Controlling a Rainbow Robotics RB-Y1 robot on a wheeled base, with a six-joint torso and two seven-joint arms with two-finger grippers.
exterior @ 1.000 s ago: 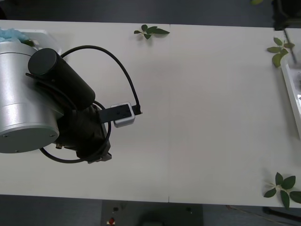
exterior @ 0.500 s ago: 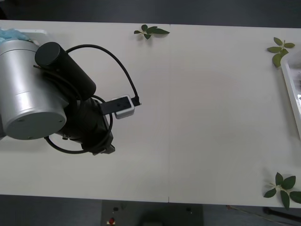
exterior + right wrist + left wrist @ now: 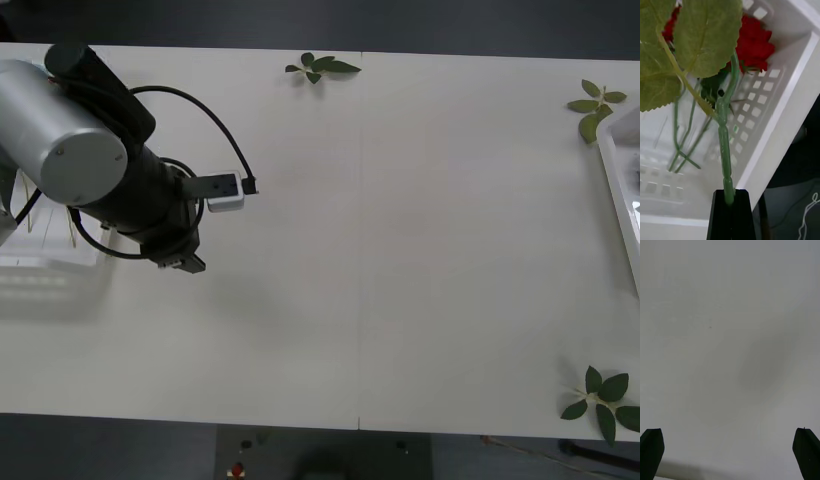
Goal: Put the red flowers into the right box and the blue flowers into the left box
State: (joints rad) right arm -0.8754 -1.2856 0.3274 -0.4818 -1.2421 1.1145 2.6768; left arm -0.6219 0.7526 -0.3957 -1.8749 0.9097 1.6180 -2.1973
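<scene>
Right hand (image 3: 730, 193) clenched on the long thin green stem of one red artificial rose (image 3: 752, 43), held above a white plastic box with slotted walls (image 3: 763, 101). Second red head (image 3: 673, 19) behind big green leaves, loose stems lying inside the box. Left hand (image 3: 728, 433) released, black fingers spread wide over bare white table (image 3: 730, 333). One white slotted plastic basket (image 3: 40, 265) beside the left arm. Farther off, one white box rim (image 3: 622, 195) at the right edge. Three green leaf sprigs (image 3: 320, 67) scattered around.
</scene>
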